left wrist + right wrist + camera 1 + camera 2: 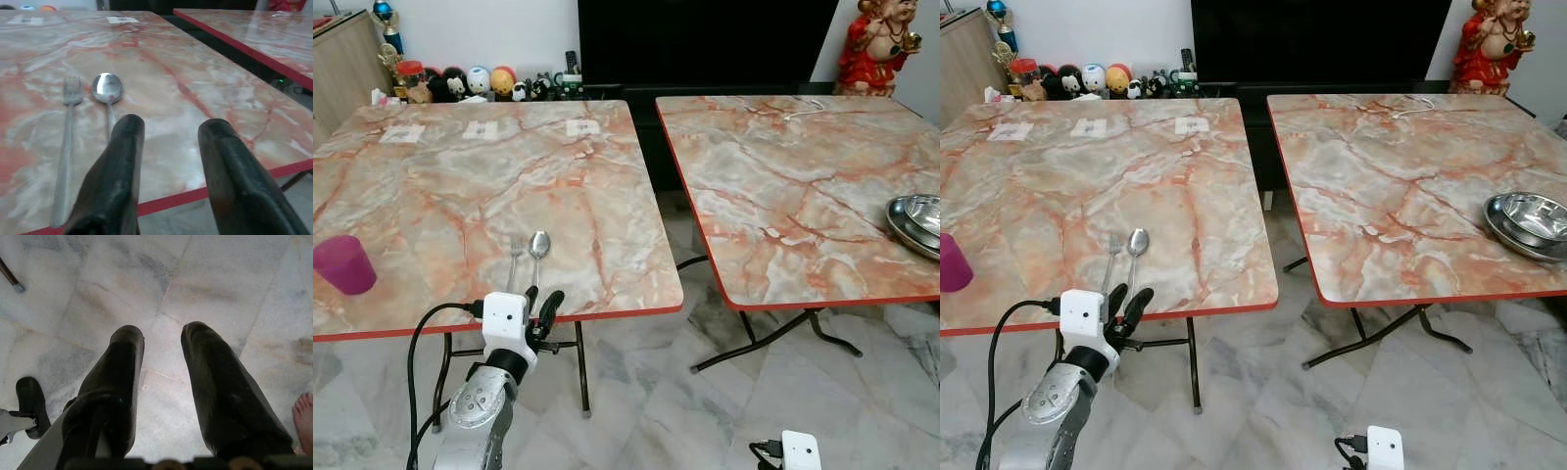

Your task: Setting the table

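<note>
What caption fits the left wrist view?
Open left claw at the table edge, beside the fork and spoon.

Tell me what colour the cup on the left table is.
The cup is magenta pink, clearest in the left eye view.

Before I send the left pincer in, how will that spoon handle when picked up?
The spoon looks like thin, shiny metal, so probably stiff, light and slippery. It lies flat on the table beside the fork, so the open left pincer may slide it rather than lift it.

Steel fork (515,257) and spoon (537,253) lie side by side near table (431,186) edge; pink cup (342,264) upright.
</note>
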You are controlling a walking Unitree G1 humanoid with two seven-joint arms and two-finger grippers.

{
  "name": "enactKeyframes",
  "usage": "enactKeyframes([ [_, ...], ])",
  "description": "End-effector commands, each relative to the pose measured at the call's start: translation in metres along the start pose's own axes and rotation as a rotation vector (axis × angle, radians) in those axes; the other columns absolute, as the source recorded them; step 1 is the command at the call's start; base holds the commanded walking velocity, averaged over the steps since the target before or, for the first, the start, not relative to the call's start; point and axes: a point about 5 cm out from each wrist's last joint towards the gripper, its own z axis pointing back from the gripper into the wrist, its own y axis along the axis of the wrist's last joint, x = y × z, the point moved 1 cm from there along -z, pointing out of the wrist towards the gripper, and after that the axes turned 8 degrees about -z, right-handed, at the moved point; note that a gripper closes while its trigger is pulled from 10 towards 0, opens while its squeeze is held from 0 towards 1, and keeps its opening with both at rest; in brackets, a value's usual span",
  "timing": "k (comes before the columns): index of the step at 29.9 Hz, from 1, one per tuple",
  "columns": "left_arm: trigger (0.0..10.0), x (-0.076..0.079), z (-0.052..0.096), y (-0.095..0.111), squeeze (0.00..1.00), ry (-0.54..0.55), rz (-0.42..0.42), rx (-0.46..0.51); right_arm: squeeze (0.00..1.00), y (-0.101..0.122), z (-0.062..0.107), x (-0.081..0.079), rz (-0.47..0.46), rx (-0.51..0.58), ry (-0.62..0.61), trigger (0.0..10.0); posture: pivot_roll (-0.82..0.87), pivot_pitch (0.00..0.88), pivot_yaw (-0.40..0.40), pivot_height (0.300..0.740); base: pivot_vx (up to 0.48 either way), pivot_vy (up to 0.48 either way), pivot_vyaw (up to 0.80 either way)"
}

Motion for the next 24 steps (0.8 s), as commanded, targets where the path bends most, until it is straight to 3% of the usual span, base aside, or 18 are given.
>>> enactKeyframes([
  [1,10.0,-0.007,0.0,0.002,0.0,0.029,-0.024,-0.006,0.0,-0.001,0.0,0.001,0.002,-0.001,-0.003,10.0,0.11,0.017,-0.049,0.74,0.0,0.0,0.0],
  [7,10.0,-0.013,0.0,0.001,0.0,0.07,-0.032,-0.014,0.0,-0.001,0.0,0.001,0.008,-0.002,0.002,10.0,0.11,0.017,-0.05,0.74,0.0,0.0,0.0],
  [8,10.0,-0.013,0.0,0.001,1.0,0.074,-0.027,-0.013,0.0,-0.001,0.0,0.001,0.008,-0.002,0.002,10.0,0.11,0.017,-0.05,0.74,0.0,0.0,0.0],
  [16,10.0,-0.014,0.003,-0.005,1.0,0.087,-0.026,-0.043,0.0,-0.001,0.0,0.001,0.011,-0.004,0.004,10.0,0.11,0.017,-0.051,0.74,0.0,0.0,0.0],
  [17,10.0,-0.015,0.003,-0.005,0.11,0.103,-0.026,-0.049,0.0,-0.001,0.0,0.001,0.013,-0.005,0.007,10.0,0.11,0.017,-0.051,0.74,0.0,0.0,0.0],
  [18,10.0,-0.016,0.003,-0.005,0.0,0.109,-0.029,-0.05,0.0,-0.001,0.0,0.001,0.013,-0.005,0.007,10.0,0.11,0.017,-0.052,0.74,0.0,0.0,0.0],
  [24,10.0,-0.022,0.003,-0.007,0.0,0.144,-0.024,-0.058,0.0,-0.001,0.0,0.0,0.014,-0.006,0.01,10.0,0.11,0.015,-0.051,0.74,0.0,0.0,0.0],
])
